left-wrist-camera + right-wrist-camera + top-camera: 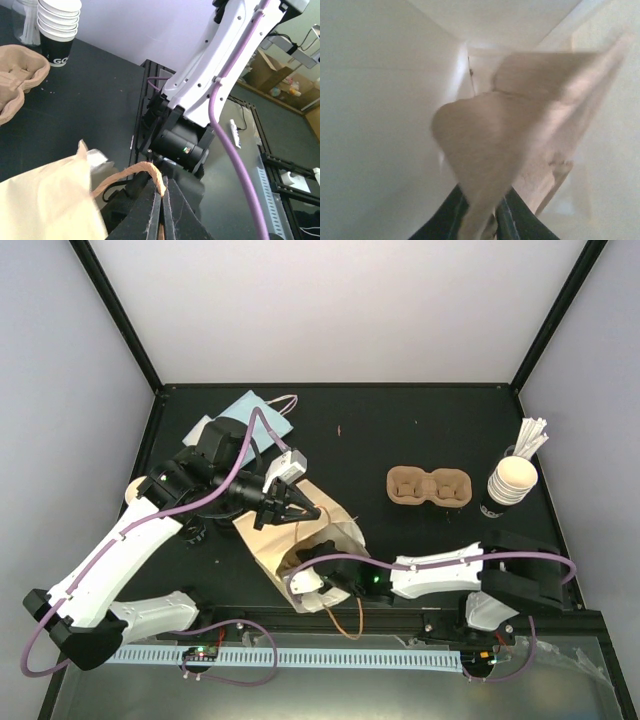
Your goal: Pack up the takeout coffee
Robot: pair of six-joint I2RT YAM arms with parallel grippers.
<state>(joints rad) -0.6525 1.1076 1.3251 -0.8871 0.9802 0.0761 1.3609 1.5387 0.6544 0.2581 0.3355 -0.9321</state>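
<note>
Pinches handle [131,173] of paper bag [47,202] in fully closed left hand [161,196], holds right hand [481,217] inside it, slightly open.

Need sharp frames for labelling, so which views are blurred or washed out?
Right wrist: heavily blurred and pale, a tan shape smeared inside the paper bag. Left wrist: bag handle in focus, far background slightly soft. Top external: sharp, evenly lit.
</note>
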